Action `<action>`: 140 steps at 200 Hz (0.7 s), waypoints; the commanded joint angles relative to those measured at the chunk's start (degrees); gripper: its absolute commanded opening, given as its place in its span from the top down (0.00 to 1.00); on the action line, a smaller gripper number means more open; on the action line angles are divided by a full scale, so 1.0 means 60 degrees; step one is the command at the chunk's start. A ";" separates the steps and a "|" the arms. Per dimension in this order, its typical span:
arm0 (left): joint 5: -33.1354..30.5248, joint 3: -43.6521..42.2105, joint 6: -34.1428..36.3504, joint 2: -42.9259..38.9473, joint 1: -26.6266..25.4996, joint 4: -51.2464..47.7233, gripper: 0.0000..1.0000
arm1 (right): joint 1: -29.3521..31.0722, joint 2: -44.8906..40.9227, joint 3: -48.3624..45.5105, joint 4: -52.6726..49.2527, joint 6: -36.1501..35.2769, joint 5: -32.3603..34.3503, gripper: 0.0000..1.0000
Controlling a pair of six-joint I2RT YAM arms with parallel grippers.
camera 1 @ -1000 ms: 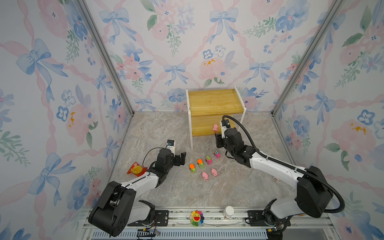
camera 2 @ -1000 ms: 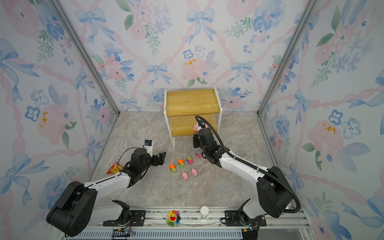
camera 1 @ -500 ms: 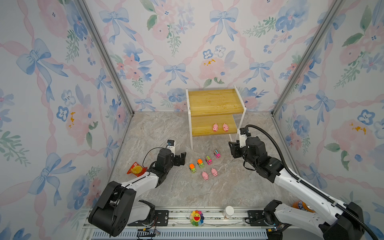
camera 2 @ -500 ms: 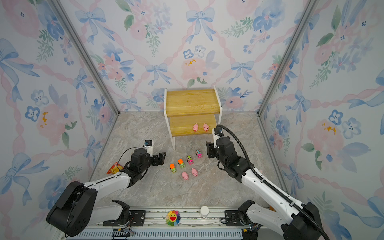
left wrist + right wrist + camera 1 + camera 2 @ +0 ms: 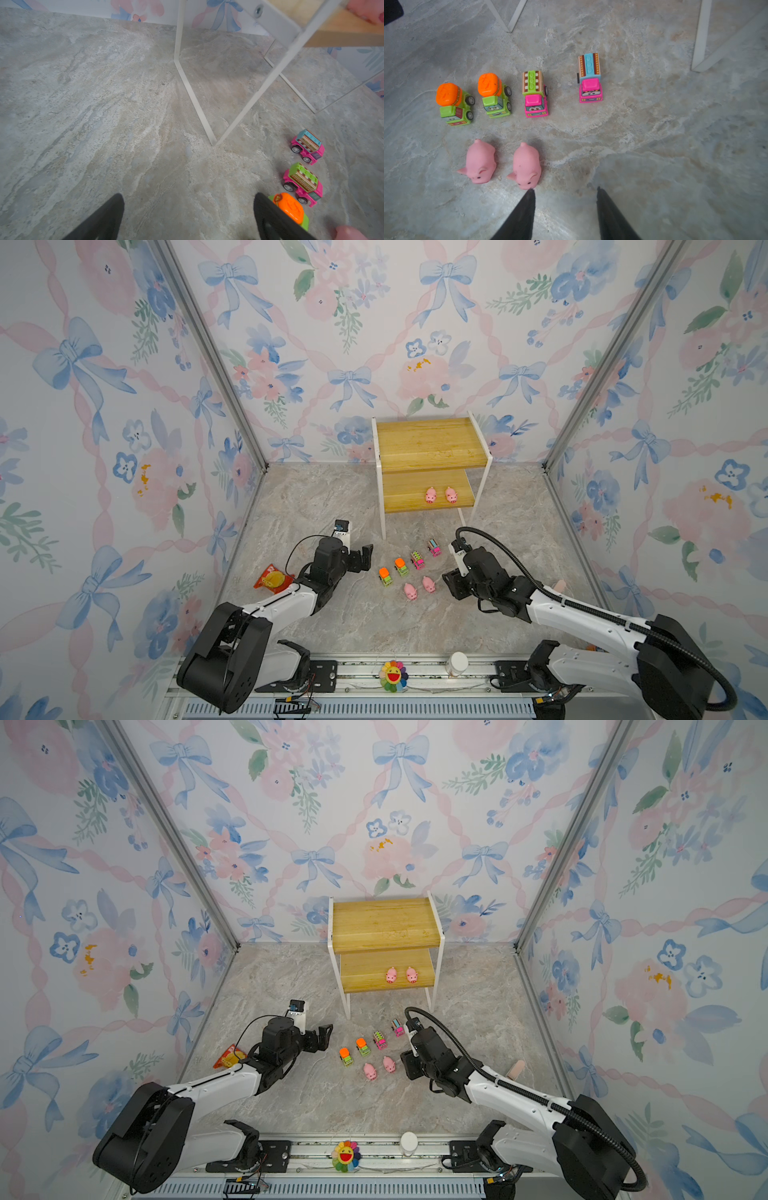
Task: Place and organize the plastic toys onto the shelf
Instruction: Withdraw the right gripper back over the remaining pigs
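Note:
The shelf [image 5: 430, 445] stands at the back, with two pink pigs [image 5: 430, 494] [image 5: 451, 494] side by side on its lower board. On the floor in front, two green cars with orange tops [image 5: 453, 104] [image 5: 494, 95] and two pink cars [image 5: 534, 94] [image 5: 589, 79] stand in a row. Two more pigs [image 5: 480, 162] [image 5: 526, 165] lie nearer me. My right gripper [image 5: 564, 189] is open and empty, one fingertip beside the nearer pig's snout. My left gripper [image 5: 189, 196] hangs open and empty just left of the green cars [image 5: 385, 576].
An orange-red snack packet [image 5: 272, 577] lies by the left wall. A rainbow flower [image 5: 392, 675] and a white cap [image 5: 457, 663] sit on the front rail. A small pinkish object [image 5: 559, 585] lies by the right wall. The shelf's white legs [image 5: 195, 99] stand close behind the cars.
My right gripper left a second pig on the shelf's lower board, drew back from the shelf and came down beside the floor pigs. The left arm has not moved.

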 commanded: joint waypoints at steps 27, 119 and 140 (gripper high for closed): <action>0.0069 -0.0056 -0.0272 0.0002 0.0040 -0.0062 0.02 | 0.0260 0.0341 -0.0428 0.1037 -0.0083 -0.0366 0.50; -0.0047 -0.0258 -0.0496 -0.0234 0.0012 -0.0057 0.02 | 0.0779 0.1936 -0.0966 0.2814 -0.0111 -0.0629 0.48; -0.0092 -0.0281 -0.0515 -0.0281 -0.0004 -0.0057 0.02 | 0.0826 0.2174 -0.0919 0.2967 -0.0131 -0.0657 0.48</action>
